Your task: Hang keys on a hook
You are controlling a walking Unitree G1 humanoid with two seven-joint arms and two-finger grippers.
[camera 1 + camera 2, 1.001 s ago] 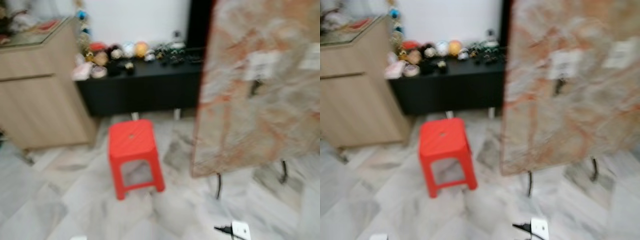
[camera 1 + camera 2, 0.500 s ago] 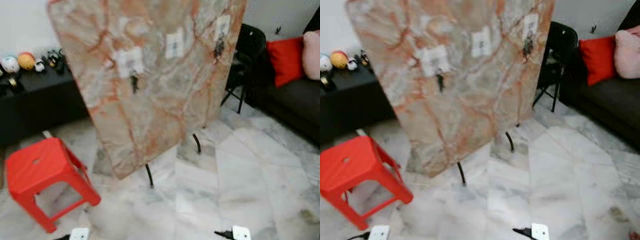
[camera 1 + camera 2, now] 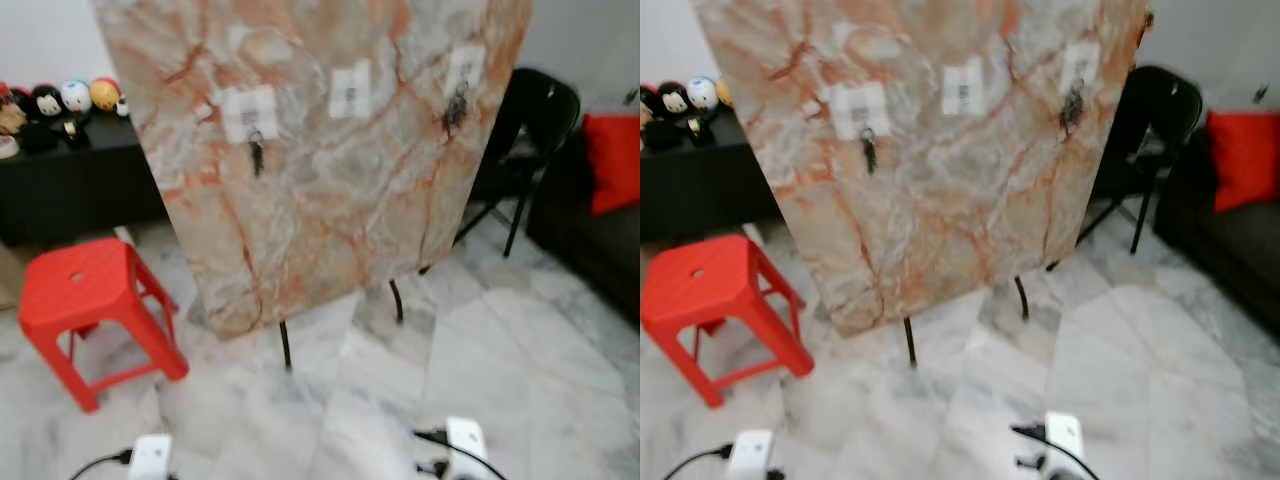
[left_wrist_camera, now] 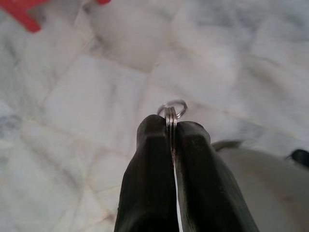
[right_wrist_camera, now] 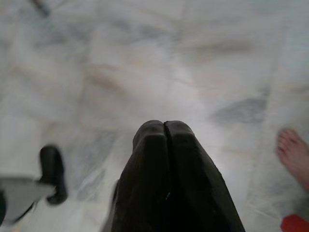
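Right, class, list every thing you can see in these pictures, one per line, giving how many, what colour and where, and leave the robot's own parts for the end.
Marble board: one, cream with orange veins, propped on thin black legs mid-room.
White tags: three, in a row across the board's upper part.
Hanging keys: two dark bunches, under the left and right tags.
Stool: one, red, on the floor left of the board.
Low cabinet: one, black, behind the stool, small round toys on top.
Chair: one, black, behind the board's right edge.
Cushion: one, red, on a dark sofa at far right.
Floor: grey-white marble tiles.
Bare foot: a person's, on the floor.
Key ring: one, silver, pinched by the left gripper.
Right gripper: shut, over the floor.
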